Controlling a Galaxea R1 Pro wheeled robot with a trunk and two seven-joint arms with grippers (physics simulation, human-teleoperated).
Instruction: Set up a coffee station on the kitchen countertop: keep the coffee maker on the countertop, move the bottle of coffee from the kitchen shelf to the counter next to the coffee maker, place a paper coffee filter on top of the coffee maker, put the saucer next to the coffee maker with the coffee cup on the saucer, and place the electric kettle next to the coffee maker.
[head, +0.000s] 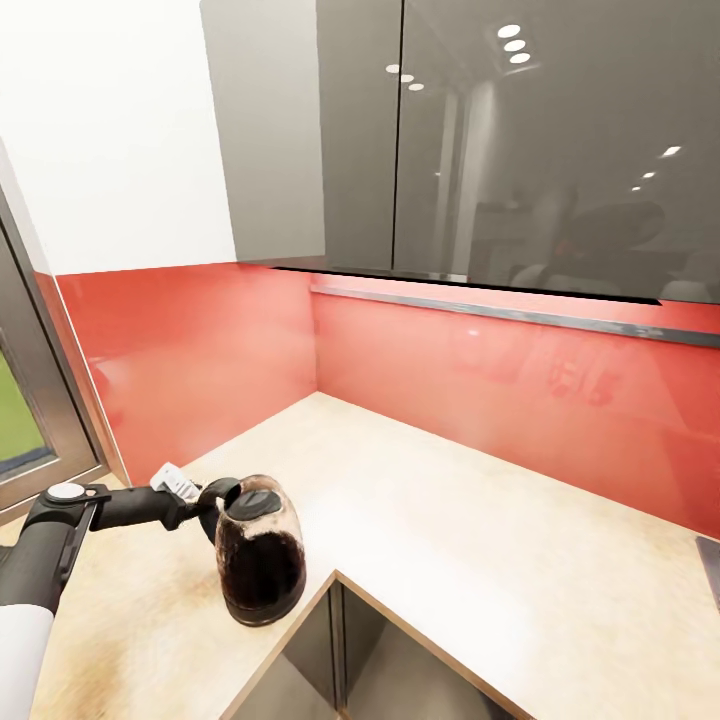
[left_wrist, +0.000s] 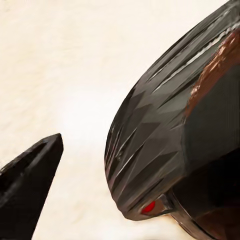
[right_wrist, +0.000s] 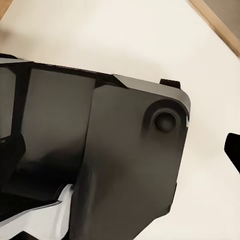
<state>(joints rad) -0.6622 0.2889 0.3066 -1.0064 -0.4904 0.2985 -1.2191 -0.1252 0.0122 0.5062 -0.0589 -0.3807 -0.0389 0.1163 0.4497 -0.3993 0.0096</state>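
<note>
- Left claw (head: 203, 500) sits at the kettle (head: 260, 550) handle on the counter (head: 450, 540); can't tell if it's clenched.
- Glass and full, so heavy, fragile; grab the loop handle.

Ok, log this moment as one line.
left gripper: at kettle handle, grip unclear | kettle: upright on countertop near inner corner edge | coffee maker: on countertop

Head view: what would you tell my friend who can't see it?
A clear glass electric kettle with dark contents stands upright on the light tan countertop, the left end effector at its black loop handle. Red backsplash and glossy grey cabinets lie behind.
</note>
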